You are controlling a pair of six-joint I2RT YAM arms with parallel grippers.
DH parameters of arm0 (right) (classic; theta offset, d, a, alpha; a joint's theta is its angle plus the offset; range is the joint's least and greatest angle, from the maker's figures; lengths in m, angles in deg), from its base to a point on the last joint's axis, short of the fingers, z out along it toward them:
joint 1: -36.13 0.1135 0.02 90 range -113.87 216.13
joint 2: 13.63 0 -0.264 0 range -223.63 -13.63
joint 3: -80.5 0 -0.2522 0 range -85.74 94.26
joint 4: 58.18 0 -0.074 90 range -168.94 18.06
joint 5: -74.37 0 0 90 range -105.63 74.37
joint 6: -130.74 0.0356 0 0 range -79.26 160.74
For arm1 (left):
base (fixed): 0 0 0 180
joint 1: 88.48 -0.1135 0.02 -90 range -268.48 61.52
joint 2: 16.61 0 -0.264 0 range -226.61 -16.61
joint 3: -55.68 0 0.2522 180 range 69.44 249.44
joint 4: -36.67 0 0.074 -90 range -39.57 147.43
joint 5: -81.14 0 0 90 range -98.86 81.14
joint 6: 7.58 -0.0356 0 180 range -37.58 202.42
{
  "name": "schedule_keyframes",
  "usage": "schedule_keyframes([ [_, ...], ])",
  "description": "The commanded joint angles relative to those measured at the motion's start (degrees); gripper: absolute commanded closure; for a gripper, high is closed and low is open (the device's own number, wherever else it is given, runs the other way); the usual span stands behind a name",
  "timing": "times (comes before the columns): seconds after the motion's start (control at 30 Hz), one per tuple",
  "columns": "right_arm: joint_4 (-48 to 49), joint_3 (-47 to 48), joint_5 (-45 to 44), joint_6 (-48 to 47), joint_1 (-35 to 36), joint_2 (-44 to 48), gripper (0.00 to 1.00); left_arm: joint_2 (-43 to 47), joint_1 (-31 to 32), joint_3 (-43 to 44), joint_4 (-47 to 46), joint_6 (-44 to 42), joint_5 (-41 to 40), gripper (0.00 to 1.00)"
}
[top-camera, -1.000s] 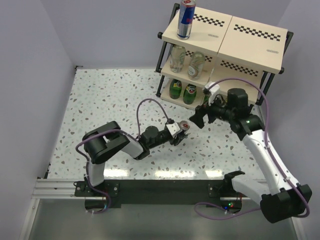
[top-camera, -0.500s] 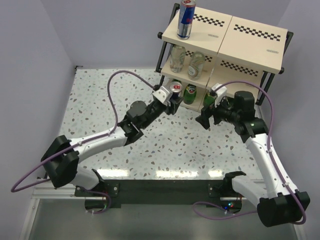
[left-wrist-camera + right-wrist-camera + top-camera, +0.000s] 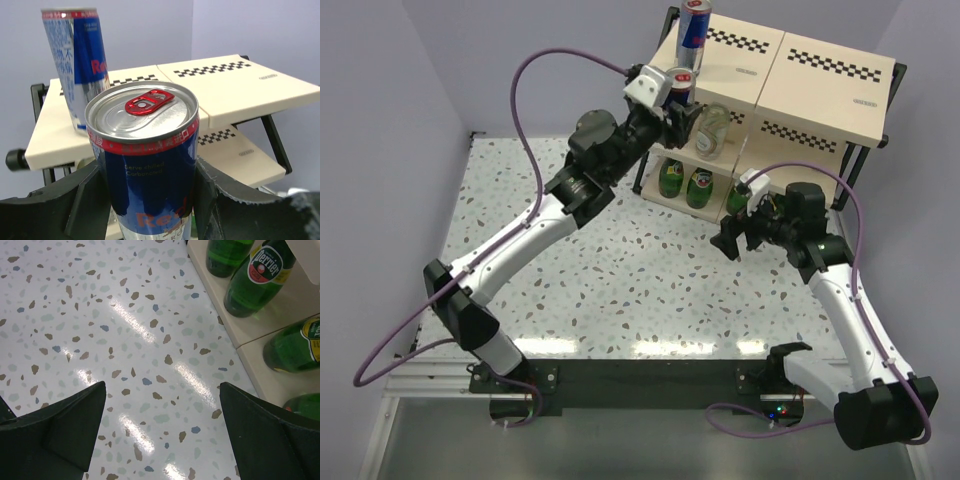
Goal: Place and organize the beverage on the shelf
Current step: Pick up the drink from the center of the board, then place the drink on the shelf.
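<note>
slim can (image 3: 147, 170): judged light, rigid, slippery; left gripper (image 3: 672, 98) held it mid-body at shelf (image 3: 820, 80) top tier. right gripper (image 3: 727, 238) gaped empty beside shelf base.

Shelf (image 3: 820, 85): one can (image 3: 693, 22) on its top, left end. Second can (image 3: 680, 88), in left gripper (image 3: 677, 102), just before that corner. Middle-tier bottles (image 3: 712, 130) stand above bottom-tier bottles (image 3: 699, 187).

The nearer can (image 3: 147, 165) carries small pale print, "Serve chilled" over "Carbonated", and big red letters "Red" cut off low down. The farther can (image 3: 75, 65) shows red "Re" on blue. A green bottle (image 3: 255, 280) reads "Perrier" on its label. The small mark at the right of the shelf (image 3: 240, 90) is too small to read
</note>
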Motion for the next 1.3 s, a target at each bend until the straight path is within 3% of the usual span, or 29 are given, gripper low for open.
schedule_keyframes([
  [0.0,0.58,-0.07,1.56,-1.06,0.08,0.04,0.01,-3.64,-0.21,10.7,4.13,1.29,1.7,1.0],
  [0.23,0.41,-0.07,1.56,-1.32,0.26,-0.23,0.01,-12.08,-0.3,28.36,8.97,2.52,2.41,1.0],
  [0.43,0.49,-0.16,1.47,-1.24,0.52,-0.49,0.01,-18.58,-0.3,38.39,9.06,4.54,3.29,1.0],
  [1.27,0.32,-0.07,1.12,-1.15,1.05,-0.93,0.01,-27.82,-0.74,47.38,-1.31,4.37,0.21,1.0],
])
